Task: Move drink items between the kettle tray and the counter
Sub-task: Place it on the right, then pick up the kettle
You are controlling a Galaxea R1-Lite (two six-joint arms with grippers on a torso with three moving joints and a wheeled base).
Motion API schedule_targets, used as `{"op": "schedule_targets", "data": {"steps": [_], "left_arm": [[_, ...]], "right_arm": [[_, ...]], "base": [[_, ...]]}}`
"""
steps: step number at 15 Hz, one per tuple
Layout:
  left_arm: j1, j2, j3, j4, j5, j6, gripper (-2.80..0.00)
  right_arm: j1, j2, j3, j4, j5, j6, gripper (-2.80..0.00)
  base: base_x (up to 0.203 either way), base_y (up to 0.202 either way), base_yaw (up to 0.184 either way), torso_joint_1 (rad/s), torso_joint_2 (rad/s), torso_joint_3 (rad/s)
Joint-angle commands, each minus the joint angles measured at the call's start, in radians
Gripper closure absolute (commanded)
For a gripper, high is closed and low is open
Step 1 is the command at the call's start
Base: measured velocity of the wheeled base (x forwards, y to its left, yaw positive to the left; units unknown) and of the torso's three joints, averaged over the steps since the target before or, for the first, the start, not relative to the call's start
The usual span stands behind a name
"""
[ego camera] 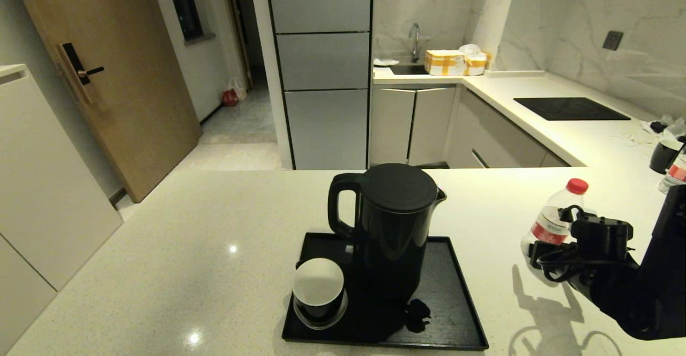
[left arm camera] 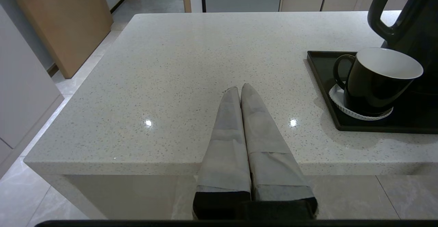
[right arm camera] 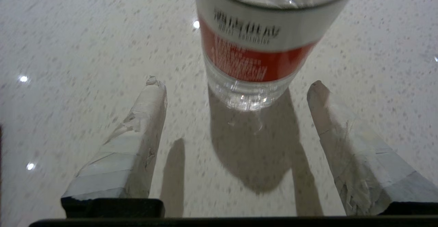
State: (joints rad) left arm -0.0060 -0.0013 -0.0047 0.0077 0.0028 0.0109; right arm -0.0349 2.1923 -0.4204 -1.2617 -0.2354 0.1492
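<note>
Our right gripper [right arm camera: 236,87] holds its jaws spread wide, and the bottle [ego camera: 557,214] stands upright on the surface [ego camera: 214,227] dead ahead at twelve o'clock, just beyond the fingertips [right arm camera: 155,83], untouched. From the kettle [ego camera: 394,227] on its tray [ego camera: 455,291], that bottle sits at three o'clock. The left gripper [left arm camera: 241,87] idles at the near edge, jaws pressed together. We count one kettle, one tray, two cups [ego camera: 319,289], two bottles.

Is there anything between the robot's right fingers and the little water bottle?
No. In the right wrist view, only bare counter and the bottle's shadow lie between it and the open right end effector.
</note>
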Motion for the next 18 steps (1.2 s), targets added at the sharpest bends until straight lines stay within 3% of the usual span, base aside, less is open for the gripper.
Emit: {"op": "schedule_targets", "data": {"steps": [1, 5, 6, 8, 13, 16, 18], "left_arm": [[0.0, 0.001, 0.0, 0.0, 0.0, 0.0, 0.0], [0.001, 0.0, 0.0, 0.0, 0.0, 0.0, 0.0], [0.001, 0.001, 0.0, 0.0, 0.0, 0.0, 0.0], [0.001, 0.0, 0.0, 0.0, 0.0, 0.0, 0.0], [0.001, 0.0, 0.0, 0.0, 0.0, 0.0, 0.0], [0.001, 0.001, 0.0, 0.0, 0.0, 0.0, 0.0], [0.001, 0.0, 0.0, 0.0, 0.0, 0.0, 0.0]], "right_arm": [[0.002, -0.079, 0.065, 0.0, 0.039, 0.001, -2.8], [0.002, -0.32, 0.156, 0.091, 0.114, 0.001, -2.8], [0.003, -0.423, 0.159, 0.154, 0.12, 0.001, 0.0], [0.009, -0.673, 0.137, 0.363, 0.137, 0.002, 0.0], [0.02, -1.348, -0.107, 1.231, 0.223, 0.008, 0.0], [0.019, -1.665, -0.322, 1.67, 0.174, 0.006, 0.0], [0.02, -1.845, -0.458, 1.885, 0.119, 0.0, 0.0]], "base": [[0.0, 0.0, 0.0, 0.0, 0.0, 0.0], [0.0, 0.0, 0.0, 0.0, 0.0, 0.0], [0.0, 0.0, 0.0, 0.0, 0.0, 0.0], [0.0, 0.0, 0.0, 0.0, 0.0, 0.0], [0.0, 0.0, 0.0, 0.0, 0.0, 0.0], [0.0, 0.0, 0.0, 0.0, 0.0, 0.0], [0.0, 0.0, 0.0, 0.0, 0.0, 0.0]]}}
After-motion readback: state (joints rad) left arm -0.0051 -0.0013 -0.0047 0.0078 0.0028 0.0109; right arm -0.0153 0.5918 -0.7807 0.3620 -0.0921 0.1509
